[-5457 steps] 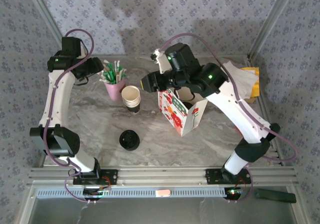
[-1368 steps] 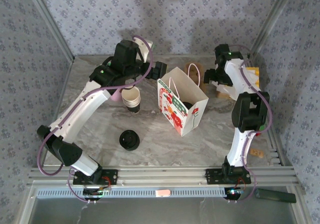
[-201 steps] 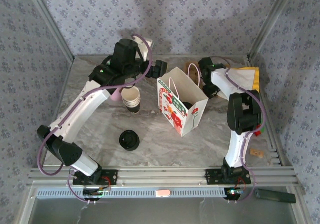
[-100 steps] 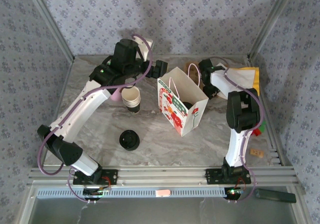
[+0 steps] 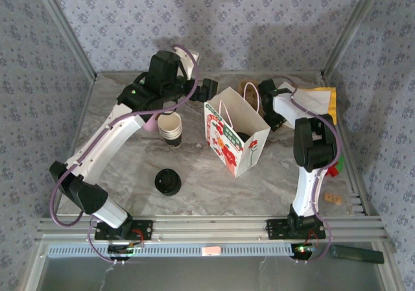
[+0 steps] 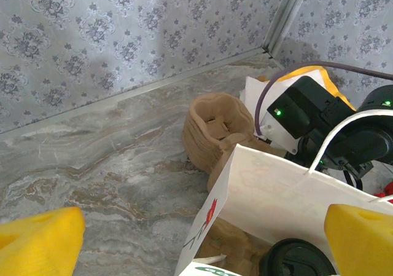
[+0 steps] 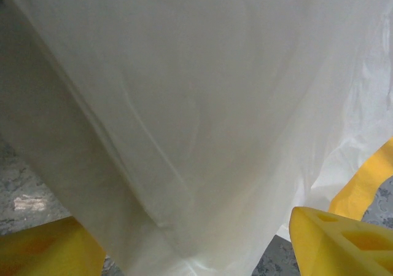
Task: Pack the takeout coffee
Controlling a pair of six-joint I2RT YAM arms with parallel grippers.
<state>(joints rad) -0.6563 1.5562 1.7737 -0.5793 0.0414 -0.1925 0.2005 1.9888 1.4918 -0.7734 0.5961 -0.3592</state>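
Plainly, my left gripper (image 6: 199, 239) stands fully spread and empty near the white red-flowered paper bag (image 6: 270, 193), whose green label (image 6: 209, 268) is cut off and unreadable. Inside sits the black-lidded takeout coffee (image 6: 298, 260), its cup hidden. My right gripper (image 7: 196, 245) straddles a white translucent sheet (image 7: 184, 104), jaws apart; grip undeterminable.

The top camera looks down from above and behind the arm bases, over the whole table (image 5: 130, 174). The left wrist camera sits just left of the bag (image 6: 270, 196), facing right and far across its open top. The right wrist camera is pressed close against a white sheet (image 7: 184, 104). Top and left wrist views share the bag, the coffee (image 6: 298, 260) and the right arm (image 6: 319, 113).
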